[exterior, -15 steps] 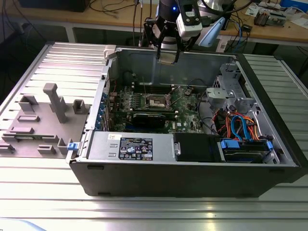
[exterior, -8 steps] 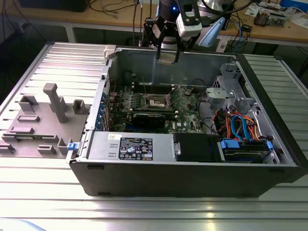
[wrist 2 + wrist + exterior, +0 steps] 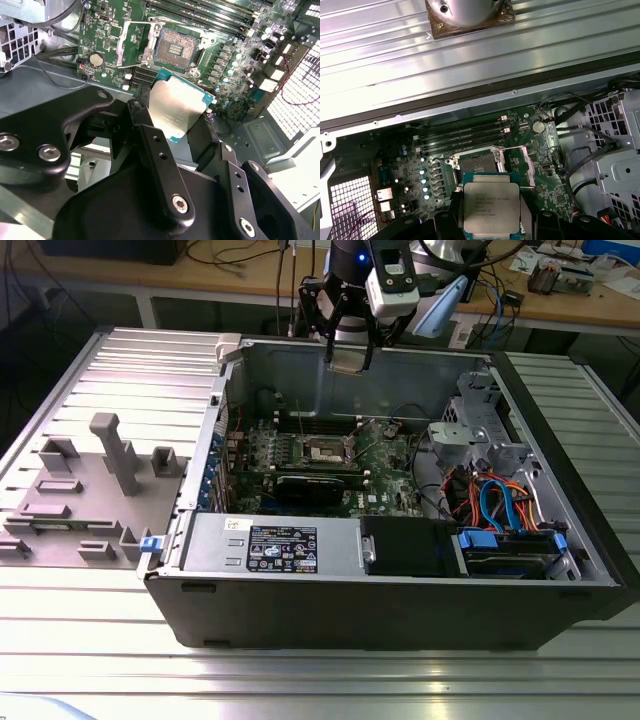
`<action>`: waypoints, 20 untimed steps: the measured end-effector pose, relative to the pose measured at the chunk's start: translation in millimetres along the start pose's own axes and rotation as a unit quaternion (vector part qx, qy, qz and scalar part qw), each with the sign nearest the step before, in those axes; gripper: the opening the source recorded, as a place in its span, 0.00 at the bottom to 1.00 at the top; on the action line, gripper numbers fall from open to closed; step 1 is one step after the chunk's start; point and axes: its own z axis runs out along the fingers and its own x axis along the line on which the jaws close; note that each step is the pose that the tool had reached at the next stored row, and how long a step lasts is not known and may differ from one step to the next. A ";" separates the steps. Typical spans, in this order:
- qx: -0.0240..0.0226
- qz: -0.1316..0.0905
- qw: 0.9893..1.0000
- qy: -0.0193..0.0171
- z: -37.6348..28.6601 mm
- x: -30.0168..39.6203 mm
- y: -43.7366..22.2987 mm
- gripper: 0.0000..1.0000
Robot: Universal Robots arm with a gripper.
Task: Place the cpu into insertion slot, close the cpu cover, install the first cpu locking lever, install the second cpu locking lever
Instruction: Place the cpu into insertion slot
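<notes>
Cpu [image 3: 491, 207] is clamped between the fingers [image 3: 527, 219] of the gripper [image 3: 491, 216]; the open insertion slot [image 3: 476, 165] lies beyond the fingertips (placing step, I judge): square alignment needed.

The silver-topped cpu [image 3: 491, 207] is raised well clear of the insertion slot [image 3: 476, 164], whose dark centre lies uncovered
</notes>
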 end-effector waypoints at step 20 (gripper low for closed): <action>-0.001 0.045 0.999 -0.004 0.5 0.0 0.0 0.54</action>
